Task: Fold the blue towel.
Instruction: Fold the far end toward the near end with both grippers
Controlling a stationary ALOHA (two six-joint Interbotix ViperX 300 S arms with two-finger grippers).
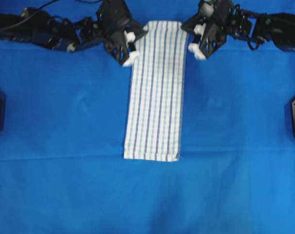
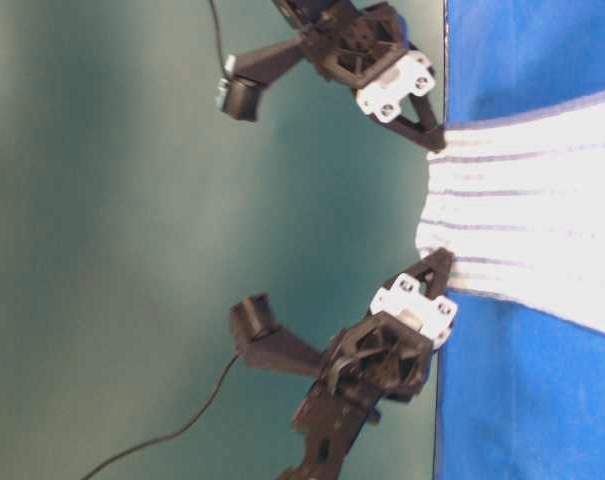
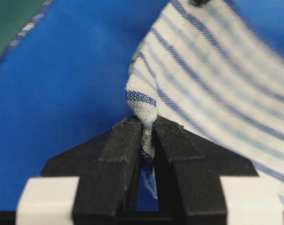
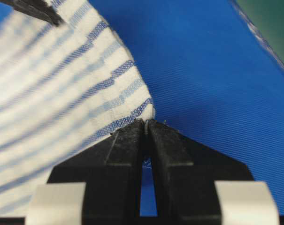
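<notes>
Left tool (image 3: 147, 133) and right tool (image 4: 145, 126) each clamped on a far corner of the blue towel (image 1: 157, 92). Thin pinches; likely slipping loose if pulled unevenly.

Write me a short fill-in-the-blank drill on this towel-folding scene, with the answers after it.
1. Both grippers are shut on corners of the ___ at its far end.
2. The left gripper pinches the towel's ___ far corner in the overhead view.
3. The blue towel lies on a plain ___ table covering.
4. The right gripper has its jaws ___.

Answers: towel; left; blue; shut
</notes>
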